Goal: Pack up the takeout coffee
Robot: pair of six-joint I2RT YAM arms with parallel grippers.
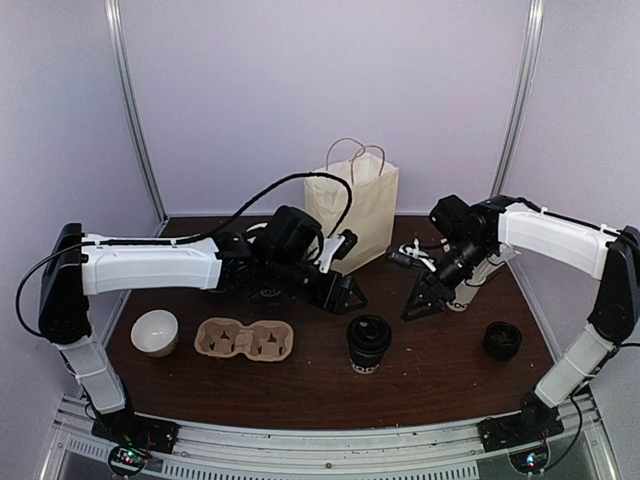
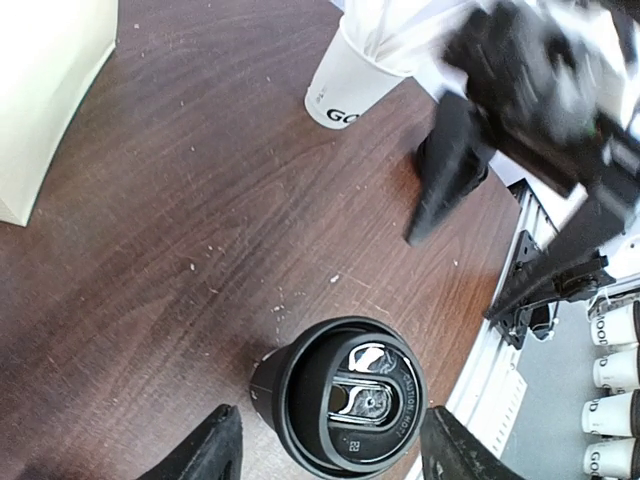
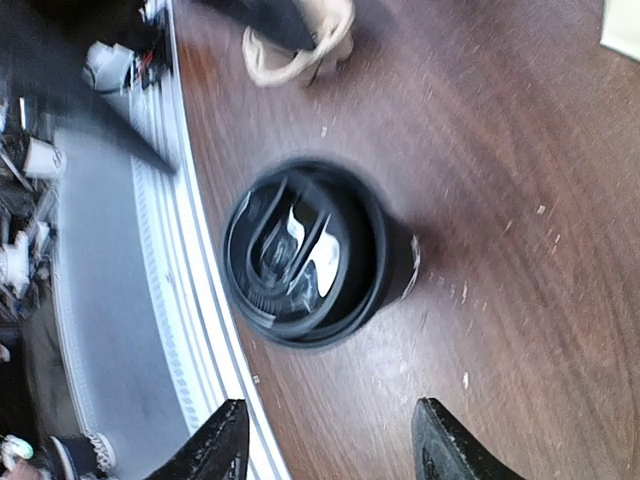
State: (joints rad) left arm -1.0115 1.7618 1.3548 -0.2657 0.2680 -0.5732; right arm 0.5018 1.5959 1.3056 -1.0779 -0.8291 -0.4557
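Observation:
The takeout coffee (image 1: 368,343), a black cup with a black lid, stands upright near the table's front middle. My left gripper (image 1: 345,293) is open and hovers just behind and left of it. In the left wrist view the cup (image 2: 345,405) sits between the open fingers (image 2: 215,450), untouched. My right gripper (image 1: 422,303) is open, behind and right of the cup. In the right wrist view the cup (image 3: 305,255) lies ahead of the gripper (image 3: 330,405), apart from it. A paper bag (image 1: 355,210) with handles stands upright at the back.
A cardboard cup carrier (image 1: 243,340) and a white bowl (image 1: 155,332) sit front left. A black lid (image 1: 502,340) lies front right. A white lettered cup (image 2: 345,85) stands behind the right arm. The table's metal front rail (image 3: 210,330) is close to the coffee.

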